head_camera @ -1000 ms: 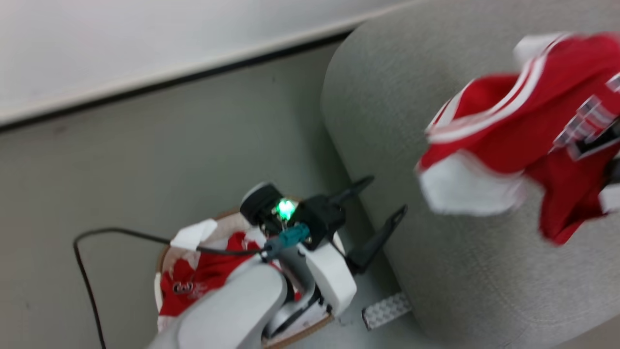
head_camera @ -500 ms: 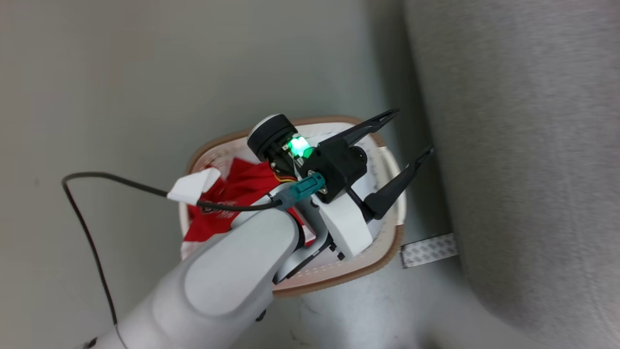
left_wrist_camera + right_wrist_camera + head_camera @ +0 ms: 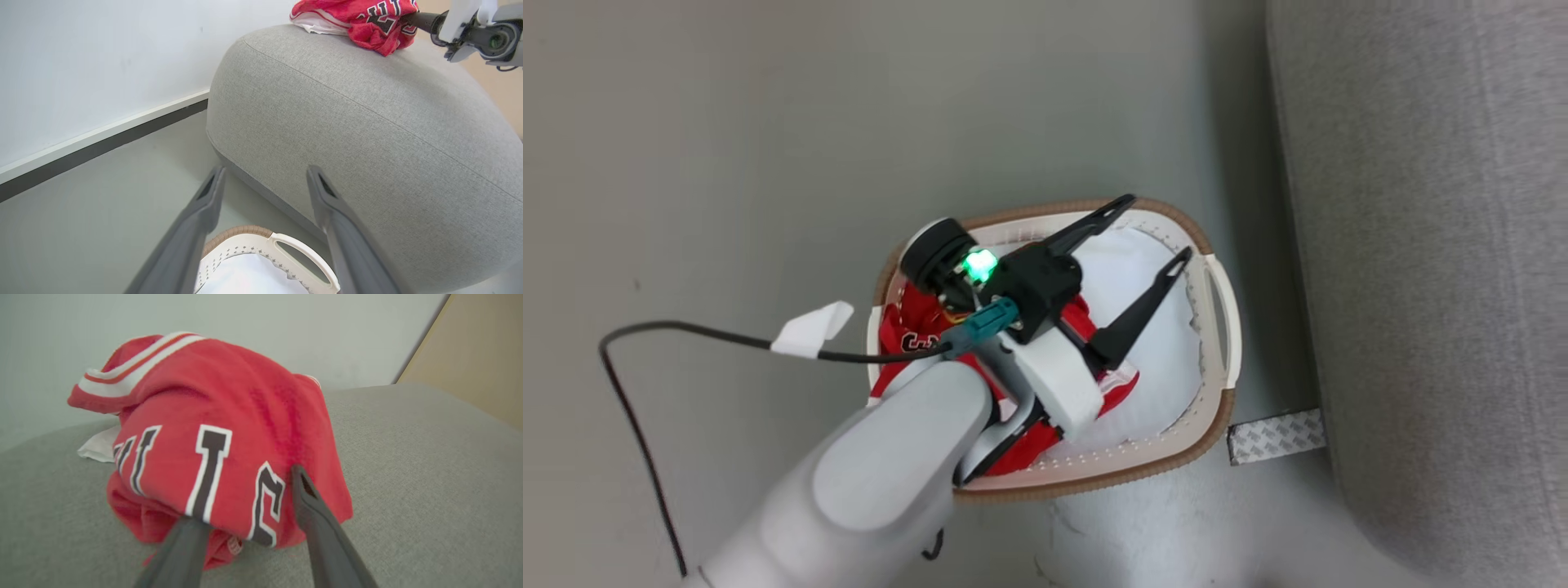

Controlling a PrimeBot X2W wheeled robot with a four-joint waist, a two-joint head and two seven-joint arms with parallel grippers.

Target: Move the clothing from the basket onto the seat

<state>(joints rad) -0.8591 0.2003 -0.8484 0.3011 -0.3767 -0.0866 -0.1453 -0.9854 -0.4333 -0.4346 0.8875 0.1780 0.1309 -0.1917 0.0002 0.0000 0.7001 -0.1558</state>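
Observation:
The cream basket point(image 3: 1223, 327) with a brown rim stands on the floor beside the grey seat point(image 3: 1421, 245). A red garment point(image 3: 915, 327) with dark lettering lies in its left half, partly hidden under my left arm. My left gripper point(image 3: 1156, 229) hangs open over the basket's pale bottom, holding nothing; the left wrist view looks past its fingers point(image 3: 266, 171) to the basket rim point(image 3: 286, 245). On top of the seat point(image 3: 408, 477) rests a red jersey point(image 3: 229, 416) with white trim. My right gripper point(image 3: 245, 494) is open, its fingers spread at the jersey's near edge, one tip under the cloth.
A black cable point(image 3: 645, 408) with a white tag point(image 3: 809, 333) loops over the grey floor left of the basket. A patterned silver strip point(image 3: 1274, 435) lies on the floor at the seat's foot. A white wall with a dark skirting point(image 3: 102, 134) runs behind.
The head camera has swung from the seat down to the basket. The jersey that hung in the air a second ago has left the head view. My left gripper now sits lower over the basket.

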